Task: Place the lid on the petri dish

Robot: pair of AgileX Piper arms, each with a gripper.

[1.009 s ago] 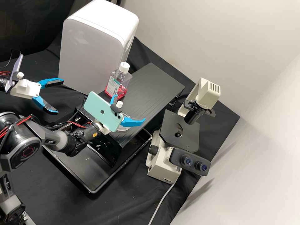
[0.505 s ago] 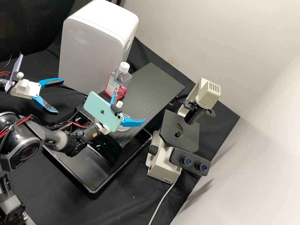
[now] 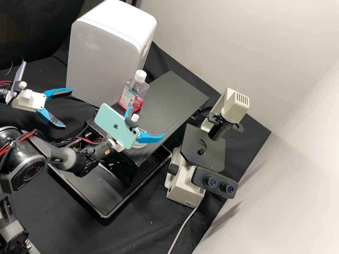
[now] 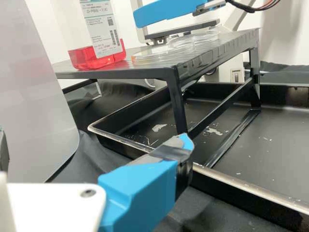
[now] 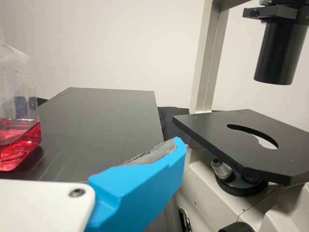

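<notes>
Two shallow clear round pieces lie side by side on the black rack (image 4: 207, 48): a slightly amber petri dish (image 4: 153, 54) and a clearer lid (image 4: 193, 42). In the high view I see one clear round piece (image 3: 144, 132) near the rack's front end. My right gripper (image 3: 146, 123) hovers open just over it, one blue finger (image 3: 152, 137) on each side; that finger (image 4: 166, 10) hangs above the pieces. My left gripper (image 3: 67, 108) is open and holds nothing, off the rack to the left, in front of the white box.
A flask of red liquid (image 3: 133, 92) stands on the rack's left rear part. The rack's front end sits in a black tray (image 3: 106, 208). A white box (image 3: 106, 49) stands behind, a microscope (image 3: 208, 151) to the right, its stage (image 5: 241, 140) close to the right gripper.
</notes>
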